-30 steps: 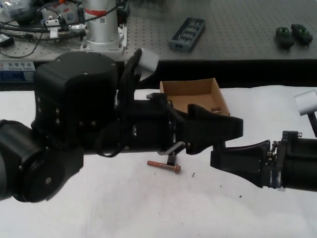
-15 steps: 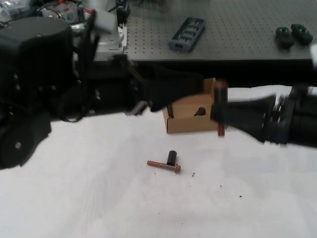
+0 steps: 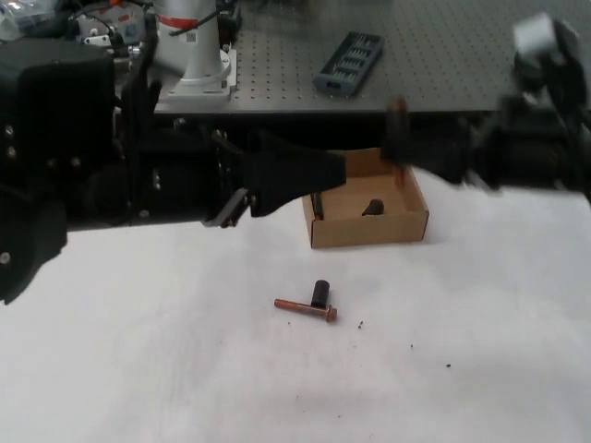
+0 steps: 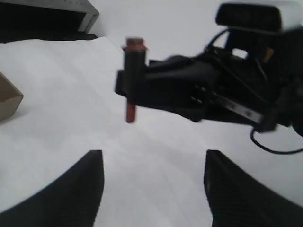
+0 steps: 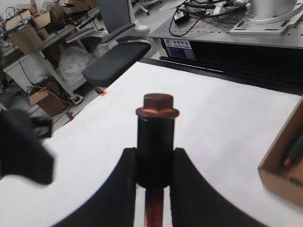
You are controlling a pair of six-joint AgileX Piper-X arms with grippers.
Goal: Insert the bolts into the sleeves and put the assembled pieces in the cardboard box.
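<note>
High view: nearest me, loose bolt lies on white bench, loose sleeve against its head end. Beyond sits cardboard box, dark piece inside. Left gripper hangs at box's left side; in left wrist view I see its fingers spread, nothing between. Right gripper hangs over box's far edge. In right wrist view, fingers pinch held sleeve, held bolt through it, upright, head up.
</note>
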